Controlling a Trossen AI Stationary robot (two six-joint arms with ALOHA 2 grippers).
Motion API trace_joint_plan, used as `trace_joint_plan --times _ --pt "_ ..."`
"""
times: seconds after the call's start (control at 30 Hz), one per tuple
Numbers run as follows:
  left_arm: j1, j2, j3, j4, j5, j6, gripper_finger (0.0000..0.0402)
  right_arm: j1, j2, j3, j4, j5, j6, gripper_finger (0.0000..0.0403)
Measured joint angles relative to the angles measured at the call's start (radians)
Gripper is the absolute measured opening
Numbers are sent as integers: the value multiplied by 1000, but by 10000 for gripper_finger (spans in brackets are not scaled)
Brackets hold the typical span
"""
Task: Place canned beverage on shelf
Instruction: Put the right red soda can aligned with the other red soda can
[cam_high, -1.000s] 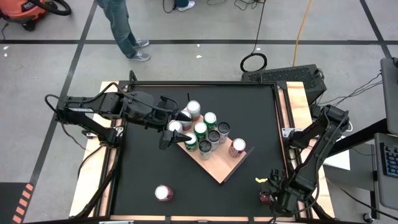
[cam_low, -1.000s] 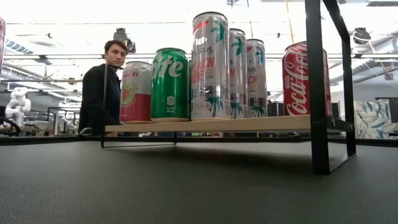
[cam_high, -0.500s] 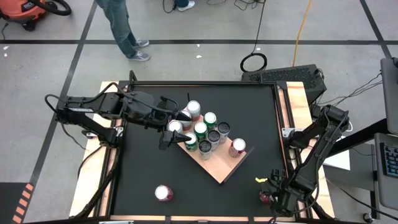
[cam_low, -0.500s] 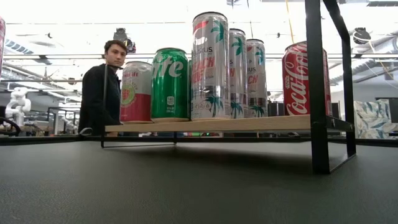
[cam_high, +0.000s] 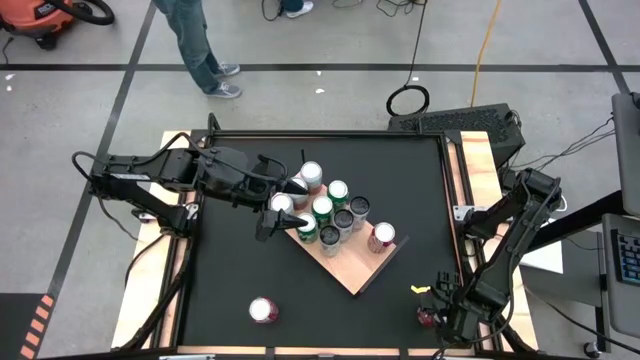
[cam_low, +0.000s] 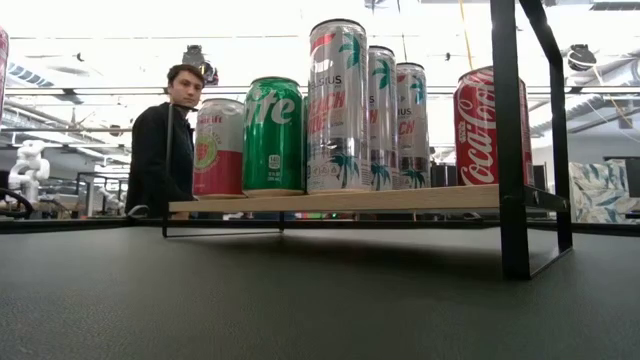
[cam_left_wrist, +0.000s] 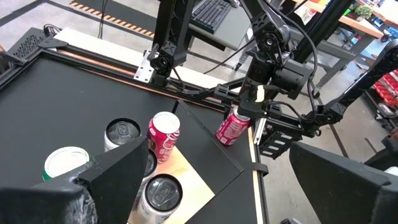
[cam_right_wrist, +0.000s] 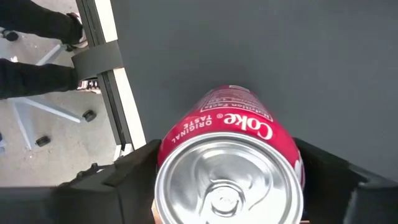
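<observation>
The shelf (cam_high: 350, 268) is a tan board set cornerwise mid-table, bearing several upright cans; it also shows in the low view (cam_low: 400, 198). My left gripper (cam_high: 270, 216) is open at the shelf's left corner, beside a white-topped can (cam_high: 282, 203); I cannot tell whether it touches that can. In the left wrist view its fingers (cam_left_wrist: 112, 174) stand wide apart. My right gripper (cam_high: 437, 318) is shut on a red Coke can (cam_right_wrist: 227, 134) at the table's near right corner. A pink can (cam_high: 263, 310) stands alone on the table near the front edge. My right gripper pinches the Coke can's side wall just below its top rim (cam_right_wrist: 163, 163), one finger on each side. The fingers come from above, pointing down. In the left wrist view the can (cam_left_wrist: 231, 127) hangs tilted below the gripper, its lower end at the table; whether it rests there I cannot tell.
On the shelf stand a green can (cam_low: 272, 135), tall silver cans (cam_low: 338, 105) and a Coke can (cam_low: 474, 128). A black rod (cam_low: 508, 140) rises at its corner. A person (cam_low: 160, 150) stands beyond the table. Bare board lies at the shelf's near corner.
</observation>
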Motion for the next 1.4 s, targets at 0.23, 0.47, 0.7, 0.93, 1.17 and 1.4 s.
trace_joint_plan --times 0.23,0.47,0.7,0.93,1.17,1.4 --pt "0 0 0 0 0 0 393 0 0 5 6 1 48 274" --pt "1 0 0 0 -9 0 393 0 3 50 6 0 104 271" --pt "1 0 0 0 -53 0 393 -1 2 140 -28 17 150 271" --pt "1 0 0 0 -80 0 393 -33 2 271 -124 30 173 269" --pt "1 0 0 0 -82 0 393 -98 2 412 -248 33 174 269" --pt "1 0 0 0 -82 -3 393 -168 2 568 -323 27 144 269"
